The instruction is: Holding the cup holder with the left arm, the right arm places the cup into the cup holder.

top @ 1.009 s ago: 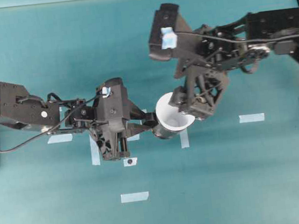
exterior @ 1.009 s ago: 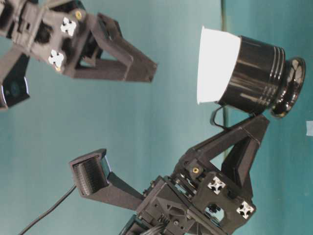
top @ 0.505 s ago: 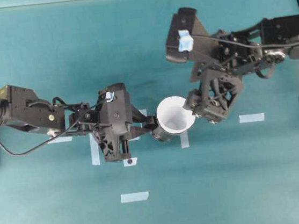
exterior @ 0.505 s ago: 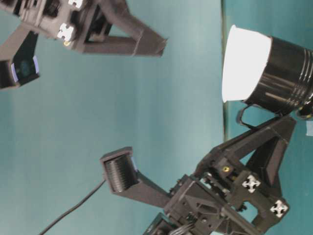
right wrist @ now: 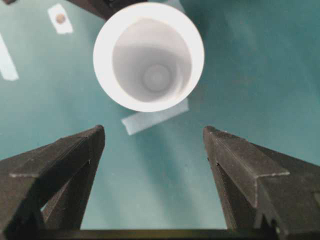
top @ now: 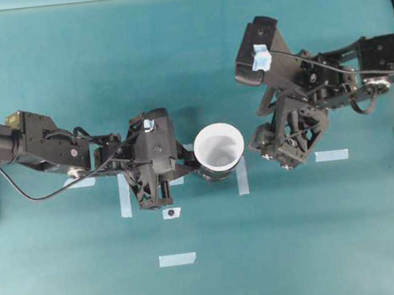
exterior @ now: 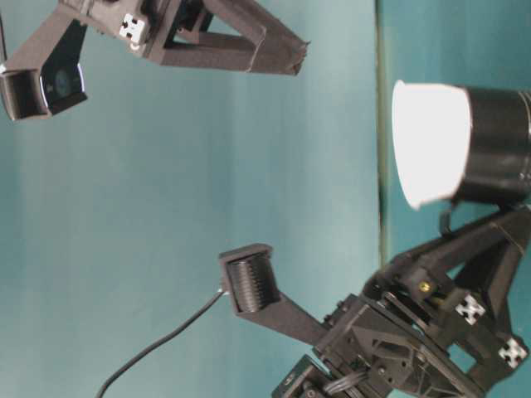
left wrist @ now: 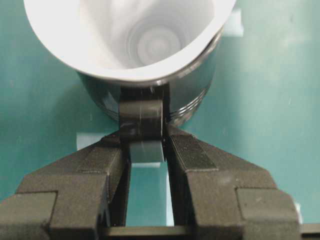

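A teal mat (top: 301, 249) dotted with pale tape strips (top: 177, 259) covers the table. Near its centre the cup (top: 219, 147) sits nested in the cup holder (top: 211, 174), whose black wall shows only as a sliver at the cup's 7 o'clock from overhead; the table-level view cuts off its base. The left gripper (left wrist: 146, 145), at 9 o'clock of the cup, is clenched on the holder's small handle (left wrist: 142, 116), its 2 pads pressing either side. The right gripper (right wrist: 154, 137), at 3 o'clock, stands spread wide and apart from the cup, grasping nothing. Its fingertips are visible overhead, pointing left toward the cup.
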You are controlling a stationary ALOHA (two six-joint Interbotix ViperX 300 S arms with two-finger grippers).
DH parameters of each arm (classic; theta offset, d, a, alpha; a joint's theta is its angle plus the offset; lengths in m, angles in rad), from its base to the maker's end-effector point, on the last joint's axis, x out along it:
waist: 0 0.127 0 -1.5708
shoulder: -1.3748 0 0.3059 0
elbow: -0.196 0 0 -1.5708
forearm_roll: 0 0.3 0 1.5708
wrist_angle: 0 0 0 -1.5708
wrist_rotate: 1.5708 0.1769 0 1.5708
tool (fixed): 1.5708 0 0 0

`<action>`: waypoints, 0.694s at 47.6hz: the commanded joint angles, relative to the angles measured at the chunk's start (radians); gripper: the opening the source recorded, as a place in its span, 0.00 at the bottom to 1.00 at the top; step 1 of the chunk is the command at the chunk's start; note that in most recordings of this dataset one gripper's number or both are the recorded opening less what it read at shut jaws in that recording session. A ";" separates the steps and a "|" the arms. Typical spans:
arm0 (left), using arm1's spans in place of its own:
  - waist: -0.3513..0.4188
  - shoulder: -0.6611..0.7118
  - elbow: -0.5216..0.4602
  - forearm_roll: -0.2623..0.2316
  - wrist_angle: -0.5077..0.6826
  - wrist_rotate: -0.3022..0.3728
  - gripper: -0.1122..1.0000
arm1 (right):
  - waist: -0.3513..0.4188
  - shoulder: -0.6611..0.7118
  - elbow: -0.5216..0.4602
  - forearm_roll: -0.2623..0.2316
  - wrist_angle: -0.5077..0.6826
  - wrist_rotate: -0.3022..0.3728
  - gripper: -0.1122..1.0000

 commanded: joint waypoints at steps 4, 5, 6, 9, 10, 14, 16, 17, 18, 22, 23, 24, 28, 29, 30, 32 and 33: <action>-0.002 -0.018 -0.006 0.002 0.052 -0.003 0.32 | 0.006 -0.064 -0.006 0.000 -0.015 0.011 0.87; -0.002 -0.018 -0.006 0.002 0.060 -0.003 0.32 | 0.006 -0.064 -0.006 -0.002 -0.015 0.011 0.87; -0.002 -0.020 -0.006 0.002 0.072 -0.003 0.32 | 0.006 -0.064 -0.005 0.000 -0.015 0.011 0.87; -0.002 -0.021 -0.008 0.002 0.092 -0.003 0.32 | 0.006 -0.064 0.002 -0.002 -0.015 0.011 0.87; -0.002 -0.021 -0.006 0.002 0.098 -0.003 0.32 | 0.006 -0.064 0.003 0.000 -0.015 0.011 0.87; -0.002 -0.023 -0.009 0.002 0.110 -0.002 0.32 | 0.006 -0.064 0.011 -0.002 -0.015 0.011 0.87; -0.002 -0.025 -0.011 0.002 0.115 -0.003 0.32 | 0.006 -0.064 0.014 0.000 -0.017 0.011 0.87; -0.002 -0.025 -0.012 0.002 0.115 -0.003 0.32 | 0.006 -0.064 0.017 -0.002 -0.017 0.011 0.87; -0.002 -0.025 -0.014 0.002 0.117 -0.003 0.32 | 0.006 -0.064 0.017 0.000 -0.017 0.011 0.87; -0.002 -0.025 -0.017 0.002 0.118 0.000 0.32 | 0.006 -0.064 0.023 -0.002 -0.023 0.011 0.87; -0.002 -0.025 -0.017 0.002 0.118 0.002 0.32 | 0.006 -0.064 0.025 0.000 -0.023 0.011 0.87; -0.002 -0.025 -0.018 0.002 0.118 0.002 0.32 | 0.006 -0.066 0.026 0.000 -0.025 0.011 0.87; -0.002 -0.026 -0.028 0.002 0.127 0.006 0.32 | 0.006 -0.066 0.029 0.000 -0.026 0.012 0.87; -0.002 -0.026 -0.029 0.002 0.127 0.006 0.32 | 0.006 -0.064 0.029 0.000 -0.026 0.011 0.87; -0.002 -0.025 -0.032 0.002 0.130 0.006 0.32 | 0.006 -0.066 0.029 0.000 -0.026 0.011 0.87; -0.002 -0.026 -0.037 0.002 0.133 0.006 0.32 | 0.006 -0.066 0.029 0.000 -0.026 0.012 0.87; -0.002 -0.026 -0.040 0.002 0.135 0.008 0.32 | 0.006 -0.066 0.031 0.000 -0.026 0.011 0.87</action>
